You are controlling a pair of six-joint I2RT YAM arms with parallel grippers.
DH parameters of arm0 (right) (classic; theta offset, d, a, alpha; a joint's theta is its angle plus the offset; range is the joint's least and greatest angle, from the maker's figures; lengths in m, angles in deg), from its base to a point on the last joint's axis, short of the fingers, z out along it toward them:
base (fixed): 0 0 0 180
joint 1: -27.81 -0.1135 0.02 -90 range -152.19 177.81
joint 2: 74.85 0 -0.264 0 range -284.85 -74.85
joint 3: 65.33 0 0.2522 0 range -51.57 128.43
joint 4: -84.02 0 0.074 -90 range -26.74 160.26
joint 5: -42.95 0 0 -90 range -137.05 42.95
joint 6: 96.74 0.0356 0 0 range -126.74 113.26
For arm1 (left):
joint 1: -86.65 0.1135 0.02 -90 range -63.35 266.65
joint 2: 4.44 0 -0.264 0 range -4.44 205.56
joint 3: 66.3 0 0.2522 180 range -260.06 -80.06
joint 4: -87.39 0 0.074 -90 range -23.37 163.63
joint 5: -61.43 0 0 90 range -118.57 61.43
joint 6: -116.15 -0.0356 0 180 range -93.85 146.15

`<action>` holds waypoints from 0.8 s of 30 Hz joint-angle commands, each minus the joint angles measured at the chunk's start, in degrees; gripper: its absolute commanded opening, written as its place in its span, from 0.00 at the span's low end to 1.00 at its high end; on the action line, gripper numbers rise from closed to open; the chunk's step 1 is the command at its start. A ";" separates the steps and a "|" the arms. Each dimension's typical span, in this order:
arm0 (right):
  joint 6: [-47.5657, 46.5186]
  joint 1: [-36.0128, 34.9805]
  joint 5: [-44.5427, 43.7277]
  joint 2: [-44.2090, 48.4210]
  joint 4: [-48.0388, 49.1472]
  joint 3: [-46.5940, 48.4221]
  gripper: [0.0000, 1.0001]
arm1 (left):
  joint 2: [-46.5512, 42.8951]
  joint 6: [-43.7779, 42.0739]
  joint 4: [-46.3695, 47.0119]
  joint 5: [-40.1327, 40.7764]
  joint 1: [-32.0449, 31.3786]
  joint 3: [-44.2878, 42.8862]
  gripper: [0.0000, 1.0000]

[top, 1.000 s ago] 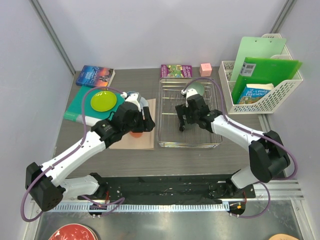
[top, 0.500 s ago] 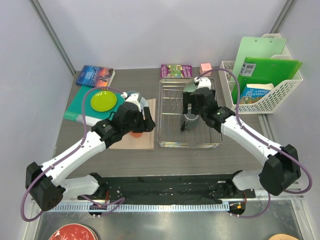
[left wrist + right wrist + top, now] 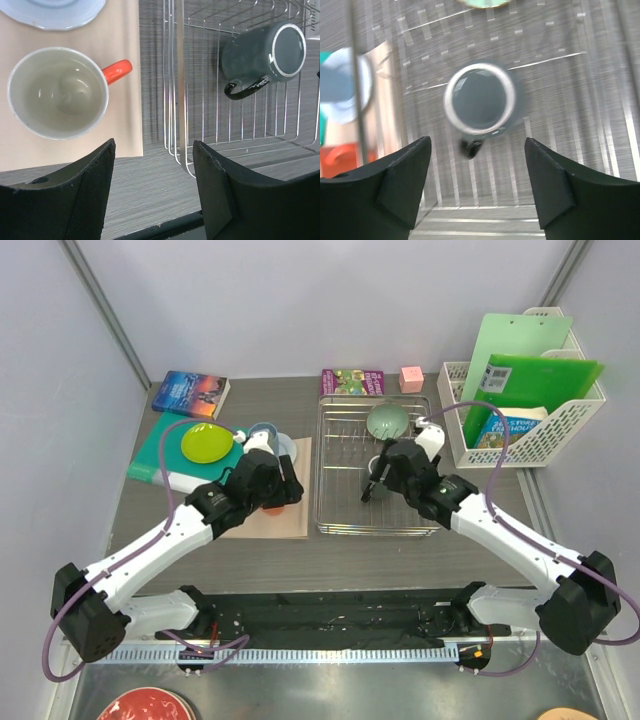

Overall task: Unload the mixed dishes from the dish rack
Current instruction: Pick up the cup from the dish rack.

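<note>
The silver wire dish rack (image 3: 340, 510) holds a sage-green bowl (image 3: 386, 421) at its far side and a dark grey mug (image 3: 480, 97) with a black handle. My right gripper (image 3: 376, 482) is open and empty, hovering straight above that mug (image 3: 262, 52). My left gripper (image 3: 276, 490) is open and empty over the table just left of the rack (image 3: 175, 100). The orange handled mug (image 3: 57, 92) stands upright on a tan mat beside it. A pale plate (image 3: 55, 7) and a light blue cup (image 3: 262, 430) lie beyond it. The lime-green plate (image 3: 207, 443) rests on a teal book.
A white plastic file basket (image 3: 530, 445) with green folders stands right of the rack. Books (image 3: 190, 392) and a pink block (image 3: 411, 378) line the back edge. The tan mat (image 3: 285, 525) lies left of the rack. A red plate (image 3: 145, 707) sits below the table front.
My right gripper swung toward the rack's far side, then came back nearer and now sits over the dark mug. My left gripper has shifted only slightly by the orange mug.
</note>
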 commanded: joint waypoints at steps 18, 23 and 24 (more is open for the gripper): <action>24.80 -8.22 -4.86 -9.69 2.61 2.12 0.70 | -11.37 15.67 5.75 10.10 -0.28 10.33 0.63; 25.06 -9.28 -5.74 -14.54 2.17 4.15 0.70 | -12.95 14.97 5.23 11.60 -0.28 10.77 0.63; 25.24 -9.28 -5.83 -15.15 2.08 4.24 0.69 | -13.30 14.97 4.96 11.68 -0.19 10.60 0.63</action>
